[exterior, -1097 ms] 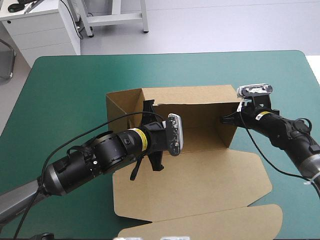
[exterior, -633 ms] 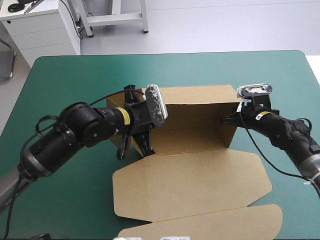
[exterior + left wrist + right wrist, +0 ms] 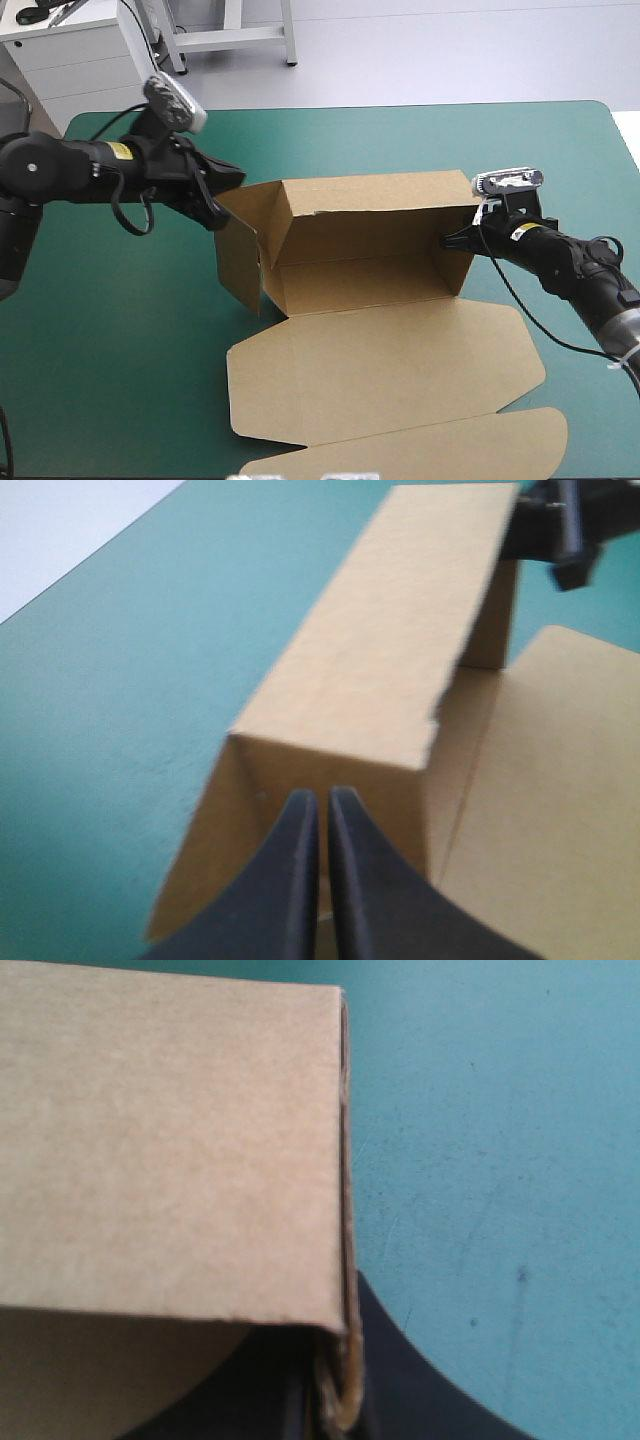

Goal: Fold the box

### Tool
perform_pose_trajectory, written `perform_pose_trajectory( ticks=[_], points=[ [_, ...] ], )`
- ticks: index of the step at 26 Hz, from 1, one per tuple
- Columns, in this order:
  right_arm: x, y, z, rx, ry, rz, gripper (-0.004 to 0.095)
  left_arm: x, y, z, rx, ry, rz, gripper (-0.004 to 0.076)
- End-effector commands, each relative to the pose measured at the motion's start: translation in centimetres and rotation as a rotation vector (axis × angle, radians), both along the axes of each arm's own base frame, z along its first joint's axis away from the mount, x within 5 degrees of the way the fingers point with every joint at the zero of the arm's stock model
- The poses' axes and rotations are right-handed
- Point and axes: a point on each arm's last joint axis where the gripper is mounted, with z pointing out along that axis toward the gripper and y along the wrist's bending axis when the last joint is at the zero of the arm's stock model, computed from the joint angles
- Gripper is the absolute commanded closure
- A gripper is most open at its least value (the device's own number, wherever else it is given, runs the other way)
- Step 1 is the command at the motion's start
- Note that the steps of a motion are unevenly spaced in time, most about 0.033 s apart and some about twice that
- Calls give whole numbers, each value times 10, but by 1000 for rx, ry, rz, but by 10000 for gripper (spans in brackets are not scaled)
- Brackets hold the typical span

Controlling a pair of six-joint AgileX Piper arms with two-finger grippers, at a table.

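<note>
Left end effector (image 3: 237,175) closed (empty) beside the box (image 3: 380,345), right end effector (image 3: 449,239) pinching its right end wall.

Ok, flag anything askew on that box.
The box's left end flap swings outward, away from the walls, instead of standing square like the right end, which the right gripper pinches in its jaws. The left gripper sits by that loose flap's top corner.
</note>
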Motion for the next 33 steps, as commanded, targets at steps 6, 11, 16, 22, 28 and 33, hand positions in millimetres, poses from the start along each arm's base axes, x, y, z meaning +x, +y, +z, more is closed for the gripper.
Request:
perform_pose_trajectory(
  ticks=[6, 11, 16, 22, 28, 33],
  points=[
    [1, -5, 11, -51, -55, 8, 909, 8, 109, 15, -97, 29, 491, 723],
    [1, -5, 11, -54, -50, 10, 909, 4, 131, -2, -22, 83, 617, 731],
    [1, -5, 11, -54, -48, 11, 909, -8, 133, -22, -32, 17, 703, 731],
    [-1, -4, 15, -57, -10, 27, 909, -27, 133, -52, -29, 11, 770, 731],
    [-9, -1, 43, -92, 121, 94, 909, -27, 133, -62, -29, 32, 775, 731],
    [-19, -1, 70, -112, 221, 135, 909, -26, 134, -60, -36, 7, 785, 731]
  ],
)
